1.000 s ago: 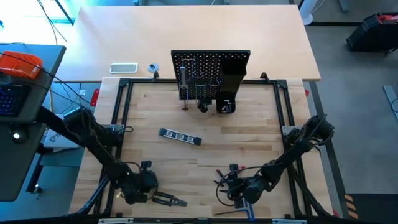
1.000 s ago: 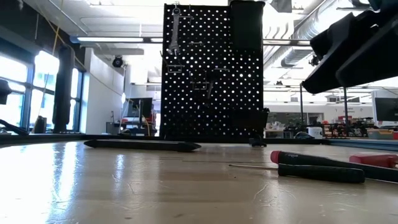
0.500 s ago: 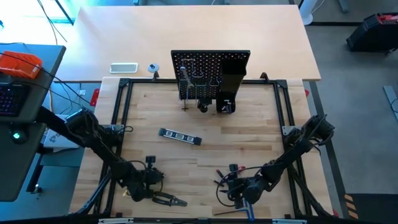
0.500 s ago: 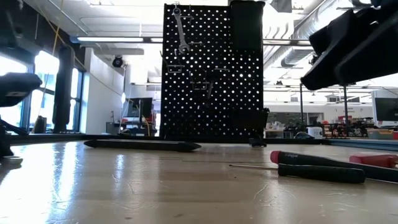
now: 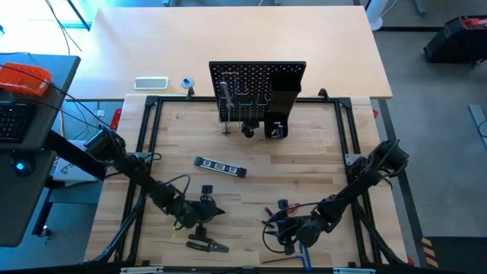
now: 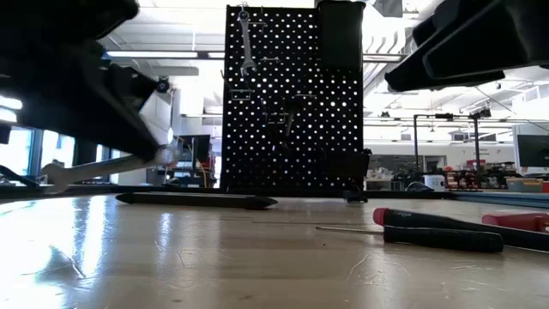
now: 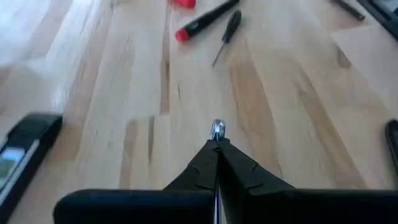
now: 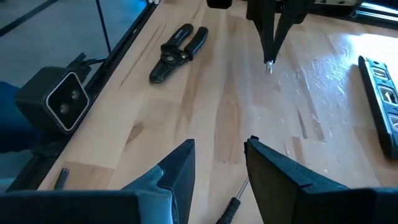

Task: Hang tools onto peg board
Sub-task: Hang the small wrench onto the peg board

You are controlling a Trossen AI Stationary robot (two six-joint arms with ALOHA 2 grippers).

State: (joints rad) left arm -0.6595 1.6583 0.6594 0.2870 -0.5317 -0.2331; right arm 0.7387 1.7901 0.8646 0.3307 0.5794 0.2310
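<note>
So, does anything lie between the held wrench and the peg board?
Only the dark level, lying flat on the table between the left gripper, shut on a silver wrench, and the peg board. Carried above it, the wrench likely passes clear. The right gripper waits near the front edge.

text: none legible | level (image 5: 220,167), in front of the peg board (image 5: 257,91): pale window marks, unreadable | white flat item (image 5: 151,83), left of the peg board: no readable print | tool handles: no brand visible
</note>
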